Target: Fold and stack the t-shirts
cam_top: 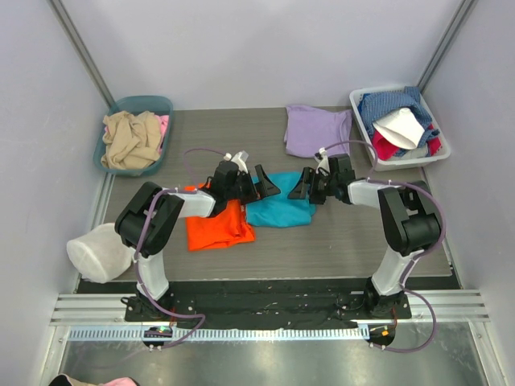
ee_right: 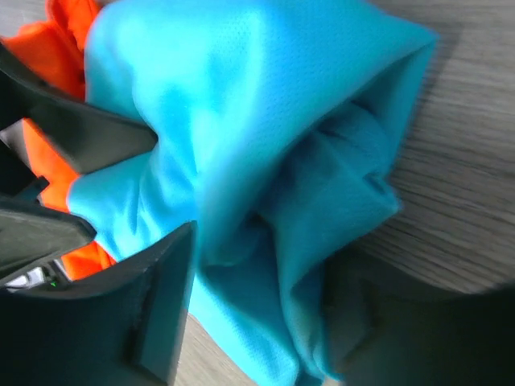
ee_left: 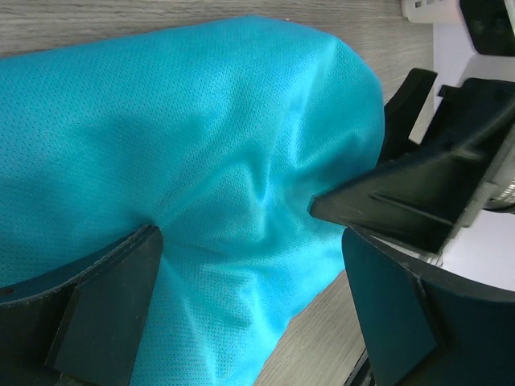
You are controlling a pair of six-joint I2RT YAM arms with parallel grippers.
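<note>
While right fingers (ee_right: 145,314) bracket it, teal t-shirt (ee_right: 241,121), bunched

You are standing in a robot test cell. Plain pale wall panels (cam_top: 241,48) on metal struts (cam_top: 79,48) enclose a grey wood-grain surface (cam_top: 338,249). Aluminium rails (cam_top: 88,308) cross the bottom of the frame. A teal bin (cam_top: 138,100) sits upper left and a white bin (cam_top: 361,119) upper right, both holding clothes.

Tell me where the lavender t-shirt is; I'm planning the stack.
Top view: the lavender t-shirt lies a little right of centre, beside the white basket on its left, beyond the teal t-shirt.
</note>
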